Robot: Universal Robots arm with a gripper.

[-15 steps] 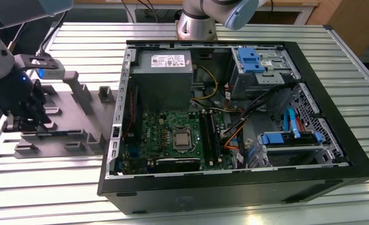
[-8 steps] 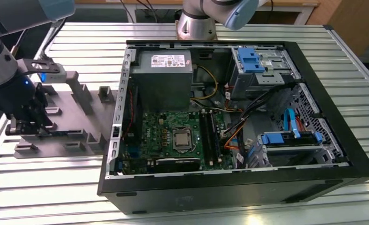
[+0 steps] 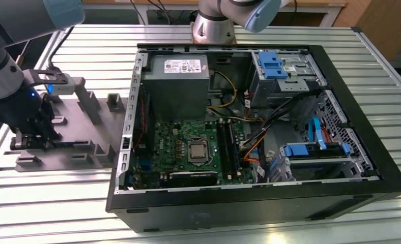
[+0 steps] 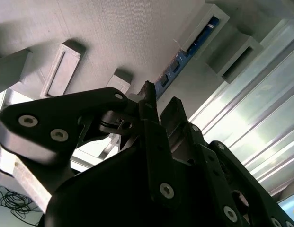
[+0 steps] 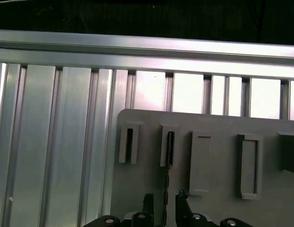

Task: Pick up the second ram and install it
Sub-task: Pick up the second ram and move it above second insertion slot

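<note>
The second ram [image 4: 187,52] is a thin blue-green stick standing on edge in a slot of the grey holder plate [image 4: 113,28]. In the first wrist view the second ram [image 5: 169,146] shows edge-on as a dark line running down between my fingers. My gripper [image 5: 164,201] is open, one black finger on each side of the stick with a small gap to each. The second wrist view has the gripper [image 4: 160,99] at the stick's near end. In the exterior view the gripper [image 3: 34,140] is low over the holder plate [image 3: 72,152], at that view's left.
An open computer case [image 3: 255,203] lies on the slatted metal table [image 3: 51,203], to the exterior view's right of the plate. Its green motherboard [image 3: 173,147] carries long black slots [image 3: 228,147]. Grey blocks [image 3: 115,104] stand on the plate. Cables and blue drive bays [image 3: 309,152] crowd the case.
</note>
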